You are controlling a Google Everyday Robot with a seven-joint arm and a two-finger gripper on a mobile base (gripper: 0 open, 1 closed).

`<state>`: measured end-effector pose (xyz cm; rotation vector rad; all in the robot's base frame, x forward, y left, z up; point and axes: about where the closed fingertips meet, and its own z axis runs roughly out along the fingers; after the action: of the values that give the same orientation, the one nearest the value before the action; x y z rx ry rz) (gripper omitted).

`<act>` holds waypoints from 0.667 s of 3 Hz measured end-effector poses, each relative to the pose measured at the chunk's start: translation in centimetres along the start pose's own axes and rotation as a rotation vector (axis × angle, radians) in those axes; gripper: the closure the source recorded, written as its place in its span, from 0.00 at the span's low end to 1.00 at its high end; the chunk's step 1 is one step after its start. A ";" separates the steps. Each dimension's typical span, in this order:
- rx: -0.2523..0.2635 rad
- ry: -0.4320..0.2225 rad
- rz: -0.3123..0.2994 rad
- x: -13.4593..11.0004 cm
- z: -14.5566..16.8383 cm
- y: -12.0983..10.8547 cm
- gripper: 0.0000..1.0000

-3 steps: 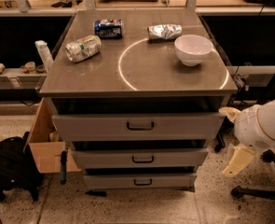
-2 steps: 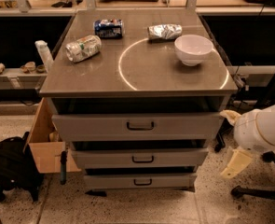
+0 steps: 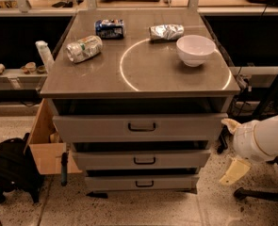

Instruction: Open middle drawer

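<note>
You're at the approach step: nothing is gripped yet. The wide grey metal middle drawer (image 3: 105, 160) sits between the taller grey top drawer (image 3: 91, 126) and the slimmer grey bottom drawer (image 3: 110, 182), with its small dark loop handle (image 3: 144, 160) at the centre of the front. Your cream-fingered gripper (image 3: 224, 152) hangs off the cabinet's right side, well apart from that handle, with its fingers spread wide and empty. Next, I judge, you'll need to bring it round to the front and close on the loop — then pull straight out.

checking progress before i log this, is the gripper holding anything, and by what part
Nothing is held. The gripper is open, off to the right of the middle drawer, not touching its handle.
</note>
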<state>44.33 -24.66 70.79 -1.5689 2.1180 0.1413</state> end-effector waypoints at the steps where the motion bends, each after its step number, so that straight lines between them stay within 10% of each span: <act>1: 0.007 0.018 0.010 1.6 2.2 0.1 0.00; 2: 0.016 0.038 0.013 2.7 3.4 0.0 0.00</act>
<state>44.87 -25.73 66.64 -1.5603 2.1536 0.1000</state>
